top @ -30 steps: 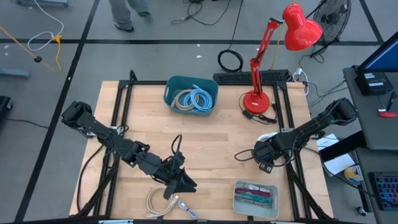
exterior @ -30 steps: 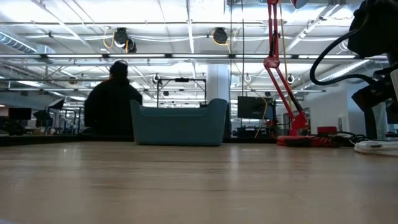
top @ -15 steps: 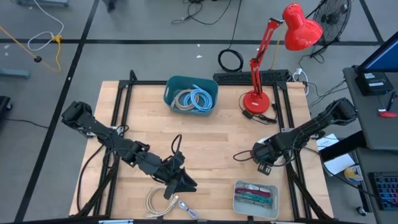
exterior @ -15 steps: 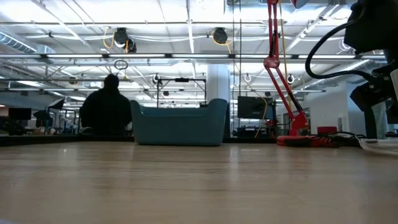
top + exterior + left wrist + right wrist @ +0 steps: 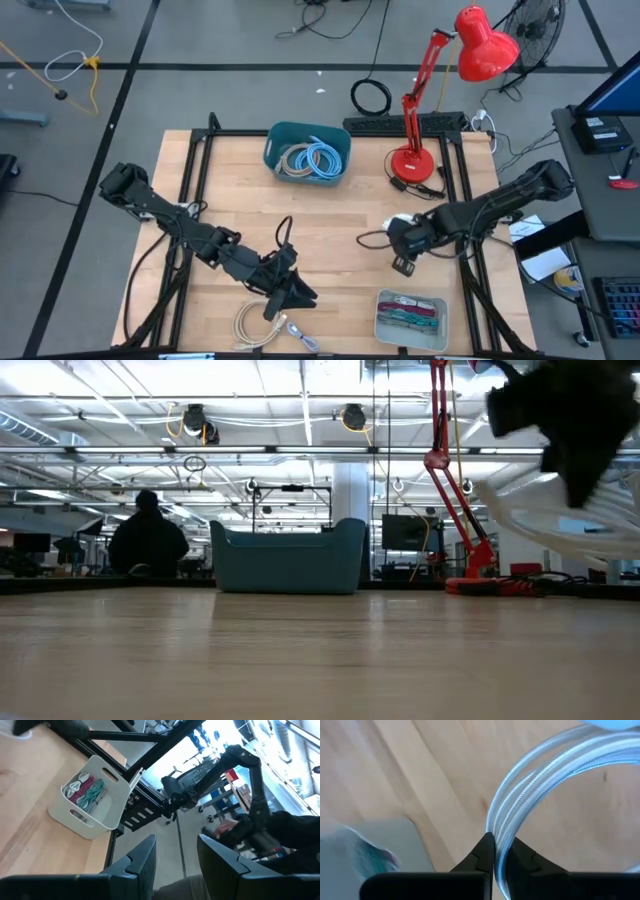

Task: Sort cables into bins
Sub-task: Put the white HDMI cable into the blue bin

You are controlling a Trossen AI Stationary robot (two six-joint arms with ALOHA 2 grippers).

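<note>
Coiled white thin cable (image 5: 530, 795) pinched by clenched right gripper (image 5: 501, 851), lifted clear for binning; left gripper (image 5: 176, 851) spread, idle.

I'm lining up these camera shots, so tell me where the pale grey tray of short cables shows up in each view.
High view: pale grey tray at the table's near edge, right of centre.
Low view: not in it.
Left wrist view: tray beyond the left pincer, holding maroon and teal pieces.
Right wrist view: blurred grey corner, beside the right pincer shut on a white cable.
Shared landmark: the wooden table.
</note>
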